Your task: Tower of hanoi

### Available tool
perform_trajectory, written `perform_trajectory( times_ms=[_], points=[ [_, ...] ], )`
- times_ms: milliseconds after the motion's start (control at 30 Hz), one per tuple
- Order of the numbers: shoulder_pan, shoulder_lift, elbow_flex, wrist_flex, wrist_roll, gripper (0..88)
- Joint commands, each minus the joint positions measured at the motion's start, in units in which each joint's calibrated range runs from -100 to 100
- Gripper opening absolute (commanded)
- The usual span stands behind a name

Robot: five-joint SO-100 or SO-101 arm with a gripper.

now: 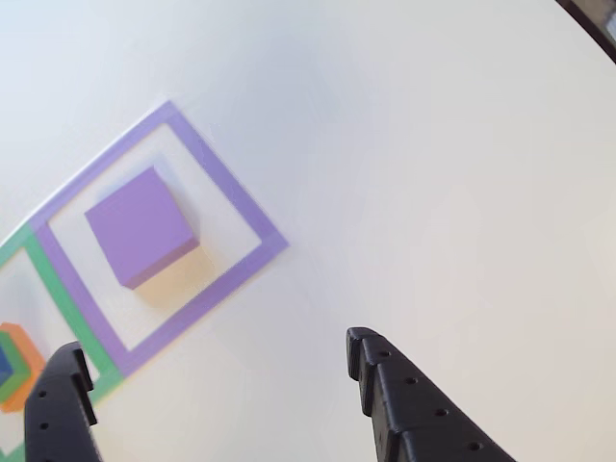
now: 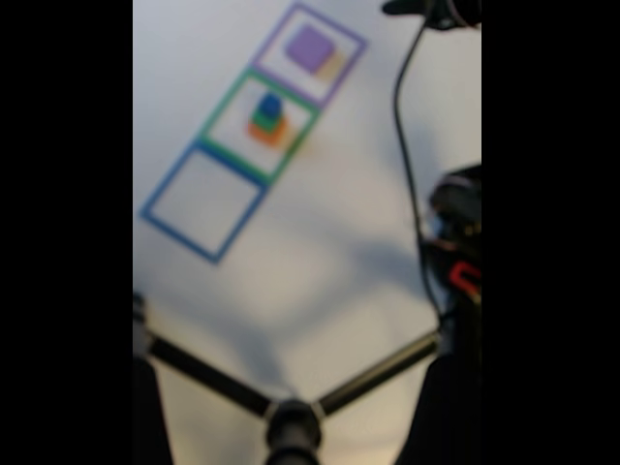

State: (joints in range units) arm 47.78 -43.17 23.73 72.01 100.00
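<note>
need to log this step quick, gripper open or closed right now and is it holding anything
gripper: open, jaws spread wide above the white table, holding nothing; the purple block sits apart in the purple square.

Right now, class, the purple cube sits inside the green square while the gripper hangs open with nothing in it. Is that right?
Not quite. The purple cube sits inside the purple square, not the green one; the other view shows it plainly, and the fixed view agrees. The green square holds the small stack instead. The rest stands: the gripper hangs open with nothing between its fingers.
</note>
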Motion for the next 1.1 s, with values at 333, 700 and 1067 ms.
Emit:
perform_trajectory(
  times_ms=[333,700,1067],
  points=[
    [-7.94,11.12,35.92,-66.79,0.00,43.5],
    [-8.78,27.46,43.37,-95.04,0.00,44.7],
    [-9.69,37.08,48.28,-110.58,0.00,44.7]
  ],
)
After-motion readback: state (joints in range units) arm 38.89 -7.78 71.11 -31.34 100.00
